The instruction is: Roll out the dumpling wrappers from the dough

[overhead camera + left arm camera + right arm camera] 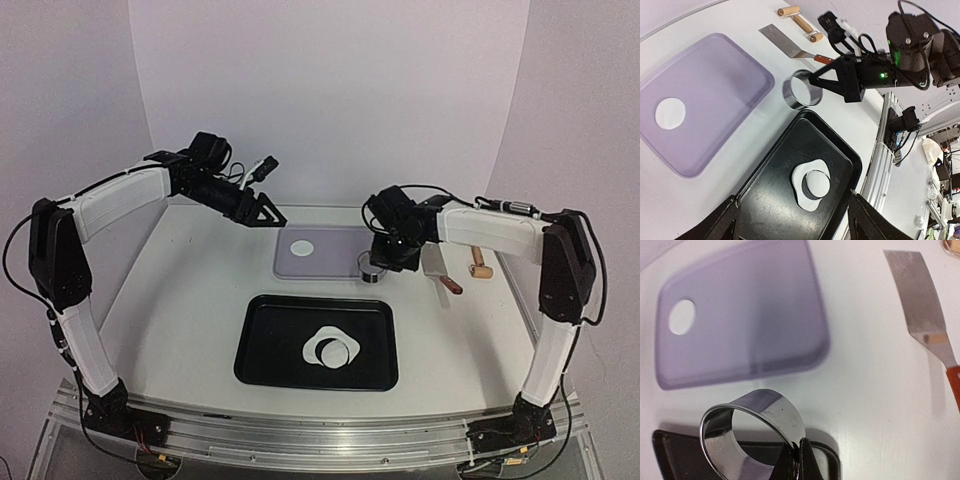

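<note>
Overall, a white desk (190,290) carries every item, with both arms reaching in from its near edge. The left claw (270,213) hangs above the far left corner of the purple mat, fingers spread wide and released, nothing between them. The right claw (829,80) is clenched on the wall of the metal ring.

Nearest the arm bases lies a black tray (260,340), roughly centred. Beyond it, a purple mat (335,255) lies flat on the desk, apart from the tray.

The dough (812,166), a flattened white sheet of irregular outline, sits in the middle of the tray. One round cut has been made in it, and a dumpling wrapper (817,184) lies within that cut, a dark crescent of tray showing along one side of it.

A spatula (920,295) with a steel blade and reddish handle lies on the desk to the right of the mat. Just right of it lies a small wooden roller (480,265).

The metal ring (770,412) is upright, open side up, between the mat's near right corner and the tray's far edge. It is held clear of the desk.

A second dumpling wrapper (300,246) lies flat on the left part of the mat, alone.
</note>
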Action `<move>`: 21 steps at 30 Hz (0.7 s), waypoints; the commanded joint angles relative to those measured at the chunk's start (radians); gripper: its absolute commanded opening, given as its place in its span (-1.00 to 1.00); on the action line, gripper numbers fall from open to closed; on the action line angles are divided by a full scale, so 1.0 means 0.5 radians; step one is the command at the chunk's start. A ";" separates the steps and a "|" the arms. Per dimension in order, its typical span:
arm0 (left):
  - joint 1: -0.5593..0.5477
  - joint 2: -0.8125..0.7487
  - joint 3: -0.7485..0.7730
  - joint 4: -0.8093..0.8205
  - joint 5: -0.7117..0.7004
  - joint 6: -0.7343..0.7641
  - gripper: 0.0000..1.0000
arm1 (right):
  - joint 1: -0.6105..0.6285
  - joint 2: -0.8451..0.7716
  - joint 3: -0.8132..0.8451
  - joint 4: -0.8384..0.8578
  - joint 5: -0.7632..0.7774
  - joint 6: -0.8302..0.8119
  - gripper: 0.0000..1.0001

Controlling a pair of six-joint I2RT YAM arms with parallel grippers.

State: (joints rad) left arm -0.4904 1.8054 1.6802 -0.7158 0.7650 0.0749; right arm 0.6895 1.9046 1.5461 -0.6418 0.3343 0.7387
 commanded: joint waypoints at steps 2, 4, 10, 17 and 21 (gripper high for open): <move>0.168 -0.125 -0.148 0.024 0.030 0.033 0.46 | -0.001 -0.432 -0.384 -0.238 -0.043 0.116 -1.00; 0.186 -0.131 -0.199 0.033 -0.031 0.061 0.47 | 0.000 -0.573 -0.563 -0.337 -0.096 0.180 -1.00; 0.192 -0.114 -0.308 0.032 -0.163 0.151 0.49 | -0.043 -0.934 -1.060 -0.432 -0.270 0.337 -1.00; 0.192 -0.072 -0.403 0.027 -0.197 0.215 0.49 | -0.303 -1.082 -1.490 -0.454 -0.062 0.425 -1.00; 0.192 -0.073 -0.457 0.051 -0.187 0.219 0.49 | -0.379 -1.087 -1.546 -0.433 0.019 0.431 -1.00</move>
State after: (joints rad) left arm -0.3939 1.7813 1.4714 -0.7069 0.6768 0.1581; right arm 0.5243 1.3956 0.7804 -0.8625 0.2826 0.9234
